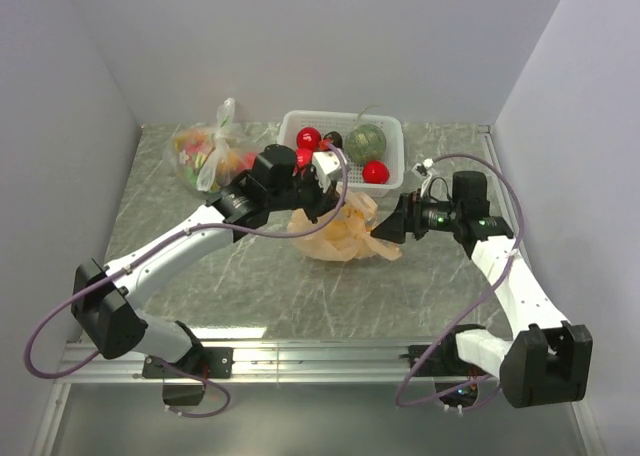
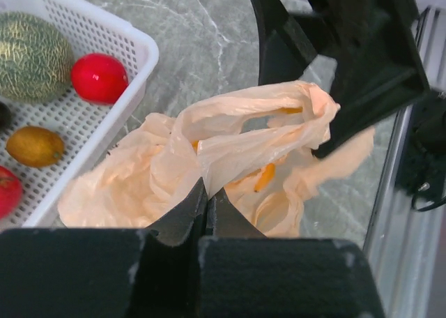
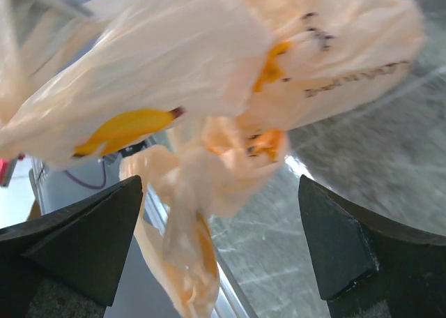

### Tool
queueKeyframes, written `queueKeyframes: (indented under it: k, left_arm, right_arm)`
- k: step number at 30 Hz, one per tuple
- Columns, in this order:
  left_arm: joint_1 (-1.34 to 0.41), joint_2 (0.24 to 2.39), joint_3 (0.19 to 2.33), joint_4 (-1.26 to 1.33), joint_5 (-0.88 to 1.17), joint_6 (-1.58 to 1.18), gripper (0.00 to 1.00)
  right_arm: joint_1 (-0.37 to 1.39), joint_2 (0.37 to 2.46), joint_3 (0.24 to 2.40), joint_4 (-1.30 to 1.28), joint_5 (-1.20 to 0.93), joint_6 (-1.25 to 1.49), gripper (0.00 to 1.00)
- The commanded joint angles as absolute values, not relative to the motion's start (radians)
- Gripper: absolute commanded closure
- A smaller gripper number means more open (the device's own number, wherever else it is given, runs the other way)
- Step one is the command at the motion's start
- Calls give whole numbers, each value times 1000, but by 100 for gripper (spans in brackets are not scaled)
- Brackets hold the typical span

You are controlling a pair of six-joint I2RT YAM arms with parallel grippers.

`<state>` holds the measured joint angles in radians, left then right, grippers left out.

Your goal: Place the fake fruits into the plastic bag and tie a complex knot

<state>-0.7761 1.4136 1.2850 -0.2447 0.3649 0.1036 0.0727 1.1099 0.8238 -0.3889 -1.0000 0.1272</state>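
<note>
The fake fruits (image 2: 99,77) lie in the white basket (image 2: 132,46), straight beyond the left hand (image 2: 207,196); none looks to be in the bag yet. The left hand is closed tight, and it seems to pinch a fold of the plastic bag (image 2: 139,178), which hangs crumpled from its fingertips above the counter (image 2: 209,25).

The right hand (image 3: 217,192) stands wide, with the far side of the bag hanging between its fingers.

I think the film is thin and could slip out or tear if the two hands pull apart. The right hand may also catch both layers and shut the mouth.

One dark printed line and some yellow print show on the bag, but they are too blurred to read.
</note>
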Motion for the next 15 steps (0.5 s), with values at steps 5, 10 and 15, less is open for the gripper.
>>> queueKeyframes:
  k: [5,10,15]
  left_arm:
    - [-704,1379,1292,-147,456,-136,100]
    - [-599,1342,1310,-137,448,-248,100]
    - [-436,1240,1305,-146,428,-291,100]
  right_arm:
    - [175,1149,785,-273,-939,183,2]
    - [164,1230,886,-437,-862,31,72]
    - [-54,1261,962,-646,-802,-142,100]
